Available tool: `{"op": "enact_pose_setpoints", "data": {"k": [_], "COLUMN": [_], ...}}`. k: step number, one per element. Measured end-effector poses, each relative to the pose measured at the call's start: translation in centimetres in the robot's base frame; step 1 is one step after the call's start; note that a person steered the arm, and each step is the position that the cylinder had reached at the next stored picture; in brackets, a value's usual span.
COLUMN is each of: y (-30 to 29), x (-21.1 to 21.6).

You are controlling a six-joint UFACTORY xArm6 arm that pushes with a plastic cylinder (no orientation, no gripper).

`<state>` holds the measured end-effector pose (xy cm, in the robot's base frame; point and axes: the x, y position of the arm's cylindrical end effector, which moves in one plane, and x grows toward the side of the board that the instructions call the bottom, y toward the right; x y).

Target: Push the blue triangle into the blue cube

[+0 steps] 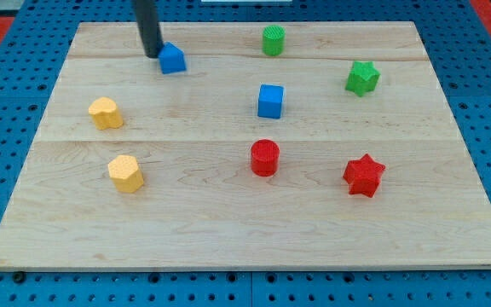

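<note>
The blue triangle (173, 58) sits near the view's top left of the wooden board (245, 230). The blue cube (270, 101) sits to its right and lower, near the board's middle. My tip (152, 54) stands right at the blue triangle's left side, touching it or nearly so. The dark rod rises from the tip to the view's top edge.
A green cylinder (273, 40) and a green star (362, 78) lie at the top right. A red cylinder (264, 158) and a red star (364, 176) lie below the cube. Two yellow blocks (106, 112) (125, 173) lie at the left.
</note>
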<state>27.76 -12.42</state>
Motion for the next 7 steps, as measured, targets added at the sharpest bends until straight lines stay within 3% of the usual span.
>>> {"op": "enact_pose_setpoints", "data": {"k": [1,3,5,7], "y": [2.7,0.8,7.2,4.9], "x": [0.5,0.2,3.6,1.2]}}
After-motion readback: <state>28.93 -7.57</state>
